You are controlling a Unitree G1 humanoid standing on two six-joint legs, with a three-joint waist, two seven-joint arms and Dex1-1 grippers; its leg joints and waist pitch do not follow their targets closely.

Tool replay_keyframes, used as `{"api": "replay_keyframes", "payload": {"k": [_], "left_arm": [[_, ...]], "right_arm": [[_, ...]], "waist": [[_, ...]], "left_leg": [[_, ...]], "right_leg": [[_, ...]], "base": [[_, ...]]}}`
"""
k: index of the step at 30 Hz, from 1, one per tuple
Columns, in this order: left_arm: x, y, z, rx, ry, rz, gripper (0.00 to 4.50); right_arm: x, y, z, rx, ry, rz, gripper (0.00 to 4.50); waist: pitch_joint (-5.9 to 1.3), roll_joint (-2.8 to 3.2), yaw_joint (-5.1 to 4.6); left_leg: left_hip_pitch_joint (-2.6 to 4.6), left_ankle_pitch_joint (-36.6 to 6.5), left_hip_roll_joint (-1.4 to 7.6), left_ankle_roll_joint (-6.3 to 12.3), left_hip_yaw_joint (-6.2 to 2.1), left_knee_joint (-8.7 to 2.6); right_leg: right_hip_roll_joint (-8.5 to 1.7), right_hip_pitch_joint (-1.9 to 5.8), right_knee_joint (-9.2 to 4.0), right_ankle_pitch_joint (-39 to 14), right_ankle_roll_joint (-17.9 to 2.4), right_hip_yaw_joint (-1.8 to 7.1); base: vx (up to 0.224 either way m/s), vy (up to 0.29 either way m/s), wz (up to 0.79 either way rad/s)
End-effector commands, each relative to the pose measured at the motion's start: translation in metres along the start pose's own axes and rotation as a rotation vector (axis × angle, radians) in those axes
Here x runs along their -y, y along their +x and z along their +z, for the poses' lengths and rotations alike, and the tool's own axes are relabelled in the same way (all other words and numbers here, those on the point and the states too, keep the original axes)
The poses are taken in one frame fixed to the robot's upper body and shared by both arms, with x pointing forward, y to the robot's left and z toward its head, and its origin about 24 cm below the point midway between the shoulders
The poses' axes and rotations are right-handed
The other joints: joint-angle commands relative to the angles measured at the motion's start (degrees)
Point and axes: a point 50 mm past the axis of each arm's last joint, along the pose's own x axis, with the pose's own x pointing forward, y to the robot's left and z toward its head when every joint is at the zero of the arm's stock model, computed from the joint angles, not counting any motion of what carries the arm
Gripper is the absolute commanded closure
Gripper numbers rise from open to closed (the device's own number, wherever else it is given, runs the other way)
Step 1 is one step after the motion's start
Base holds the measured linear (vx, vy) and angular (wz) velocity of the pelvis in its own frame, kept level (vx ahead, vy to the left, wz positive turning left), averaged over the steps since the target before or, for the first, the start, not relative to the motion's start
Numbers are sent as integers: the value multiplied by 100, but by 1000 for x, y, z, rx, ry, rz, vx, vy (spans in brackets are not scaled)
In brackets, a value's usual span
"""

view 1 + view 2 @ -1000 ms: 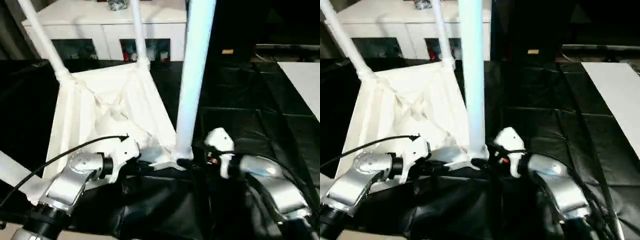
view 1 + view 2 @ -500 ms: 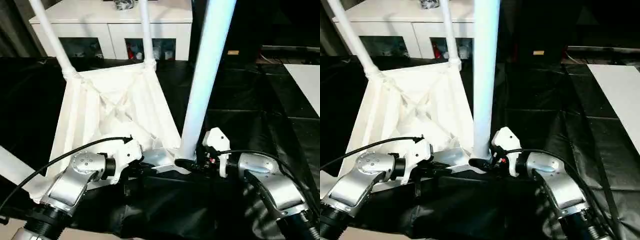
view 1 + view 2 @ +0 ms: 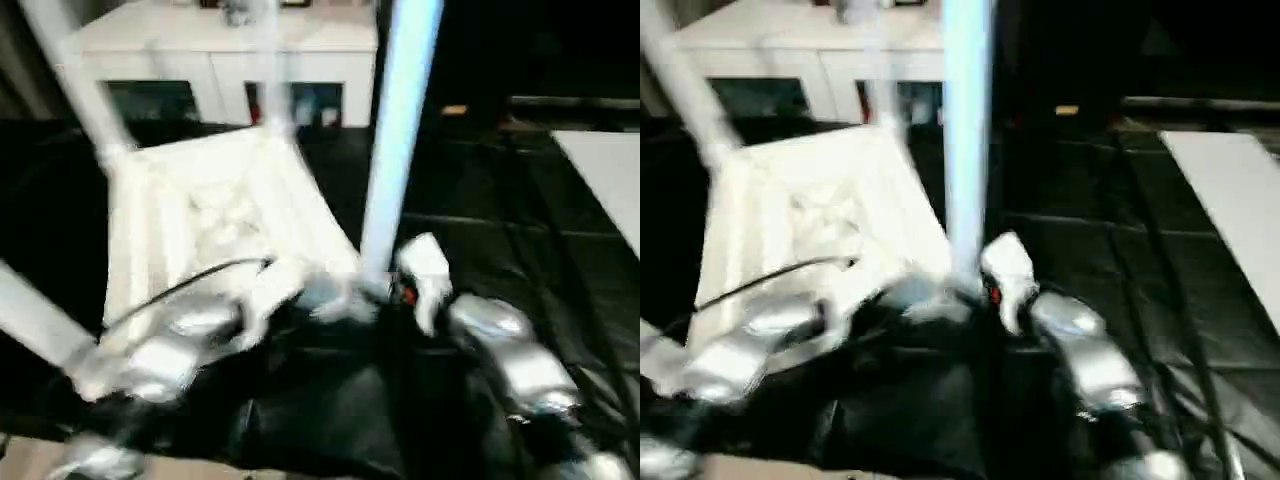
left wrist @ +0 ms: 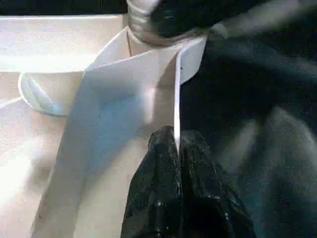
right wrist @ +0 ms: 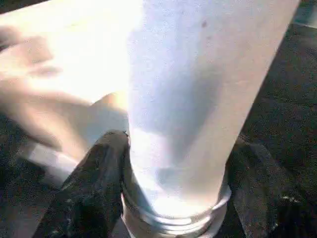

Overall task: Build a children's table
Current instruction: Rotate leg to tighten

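While your right gripper [image 5: 173,198] clasps the base of the long tapered white tube leg [image 3: 395,150] at the near corner socket of the upturned white ribbed plastic tabletop [image 3: 215,215], your left gripper [image 4: 177,148] pinches that tabletop's thin rim beside it; next, seat the leg firmly

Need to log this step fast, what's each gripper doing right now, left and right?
Left gripper: shut on a thin rib of the tabletop.
Right gripper: fingers on either side of the near leg at its base.
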Motion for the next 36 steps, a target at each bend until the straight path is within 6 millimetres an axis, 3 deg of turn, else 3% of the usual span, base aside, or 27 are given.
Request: {"api": "replay_keyframes", "payload": {"k": [1, 3, 5, 6, 10, 11, 12, 14, 16, 21, 25, 29, 30, 34, 36], "left_arm": [[-1, 12, 14, 39, -8, 52, 450], [-2, 23, 19, 37, -7, 102, 450], [-2, 28, 21, 35, 1, 135, 450], [-2, 34, 23, 25, 17, 158, 450], [0, 44, 28, 12, 69, 191, 450], [0, 43, 26, 2, 81, 179, 450], [0, 40, 23, -16, 93, 164, 450], [-1, 38, 19, -30, 94, 160, 450], [-2, 35, 12, -63, 95, 142, 450], [0, 23, -1, -116, 81, 73, 450], [6, 9, -7, -126, 72, -45, 450], [16, -18, -13, -126, 173, -249, 450], [15, -22, -15, -133, 189, -261, 450], [17, -33, -14, -121, 189, -316, 450], [16, -35, -14, -124, 189, -322, 450]], "right_arm": [[10, 3, -21, -122, 65, -220, 189], [6, 9, -21, -124, 87, -283, 190], [4, 13, -20, -128, 90, -336, 190], [3, 17, -20, -119, 108, -378, 190], [-11, 29, -11, -58, 157, -344, 190], [-14, 30, -3, -14, 155, -302, 190], [-15, 27, 6, 51, 132, -256, 135], [-14, 24, 9, 74, 113, -241, 118], [-11, 19, 14, 101, 90, -219, 102], [7, 1, 25, 125, 29, -190, 62], [9, -18, 32, 138, -29, -18, 62], [6, -55, 23, 69, -162, 254, 62], [5, -62, 20, 43, -176, 301, 62], [1, -74, 10, -38, -174, 431, 62], [1, -73, 8, -54, -185, 435, 62]], "waist": [[-280, -67, -4], [-283, -75, 10], [-273, -73, 7], [-291, -59, 7], [-305, -45, 33], [-311, -49, 34], [-318, -36, 44], [-334, -51, 54], [-326, -60, 64], [-322, -63, 40], [-338, -34, 53], [-356, -33, 76], [-356, -10, 99], [-307, -13, 128], [-284, -44, 119]], "left_leg": [[-13, -1071, 227, -37, -109, -474], [17, -1080, 219, -53, -92, -461], [-23, -1044, 219, -35, -97, -477], [-1, -1054, 218, -59, -100, -471], [19, -1056, 227, -23, -87, -457], [-29, -914, 235, 34, -95, -467], [-27, -876, 246, 70, -96, -461], [-43, -751, 237, 114, -93, -444], [-78, -653, 231, 204, -96, -451], [-81, -611, 248, 246, -101, -451], [-62, -476, 274, 351, -98, -435], [-80, -209, 290, 589, -103, -422], [-35, -291, 296, 676, -87, -404], [-22, -664, 318, 567, -85, -457], [-24, -809, 310, 462, -84, -476]], "right_leg": [[-435, 207, -574, -2020, -992, 258], [-429, 171, -599, -1936, -927, 277], [-429, 182, -597, -1872, -929, 277], [-430, 175, -599, -1847, -914, 273], [-433, 165, -583, -1488, -999, 292], [-433, 211, -538, -1155, -1048, 282], [-437, 210, -529, -1027, -1048, 281], [-436, 237, -505, -807, -1084, 280], [-436, 264, -499, -724, -1097, 264], [-447, 270, -503, -864, -1103, 266], [-423, 267, -451, -387, -1226, 266], [-432, 308, -392, 377, -1374, 258], [-423, 275, -402, 446, -1448, 253], [-443, 263, -457, -214, -1488, 249], [-443, 256, -481, -542, -1460, 255]], "base": [[0, 0, 0], [0, 0, 0], [0, 0, 0], [0, 0, 0], [0, 0, 0], [0, 0, 0], [0, 0, 0], [0, 0, 0], [0, 0, 0], [0, 0, 0], [0, 0, 0], [0, 0, 0], [0, 0, 0], [0, 0, 0], [0, 0, 0]]}}
